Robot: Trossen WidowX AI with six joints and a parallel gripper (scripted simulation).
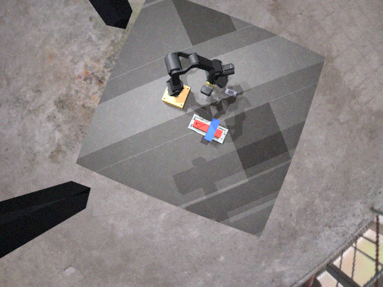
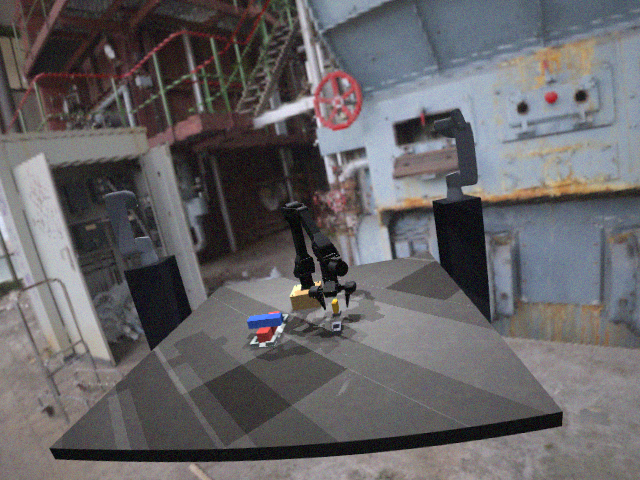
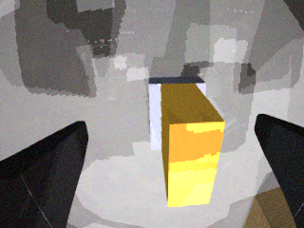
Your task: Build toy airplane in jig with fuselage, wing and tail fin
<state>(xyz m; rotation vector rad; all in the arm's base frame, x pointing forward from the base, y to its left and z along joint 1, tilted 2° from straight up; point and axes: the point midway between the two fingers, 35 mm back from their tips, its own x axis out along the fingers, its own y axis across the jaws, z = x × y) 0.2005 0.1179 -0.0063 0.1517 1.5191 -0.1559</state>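
Observation:
The red fuselage (image 1: 200, 124) (image 2: 264, 334) lies in the white cradle (image 1: 221, 142). The blue wing (image 1: 212, 130) (image 2: 264, 320) lies across its top; how fully its tab sits is too small to tell. A small dark-outlined socket shows toward the fuselage's other end, with no fin in it. The yellow tail fin (image 2: 334, 305) (image 3: 195, 163) is upright beside or over a pale lavender holder (image 1: 230, 92) (image 2: 337, 326) (image 3: 155, 119); its lower end is hidden. My gripper (image 1: 214, 85) (image 2: 336, 307) (image 3: 176, 126) is open, its fingers on either side of the fin, which is right of the middle in the wrist view.
The arm's tan base block (image 1: 176, 100) (image 2: 303, 299) stands on the dark grey table (image 1: 133, 136) (image 2: 403, 392), behind the cradle and the holder in the exterior view. Its corner also shows at the wrist view's lower right. Black pedestals (image 2: 157, 299) (image 2: 461, 248) stand beyond the table.

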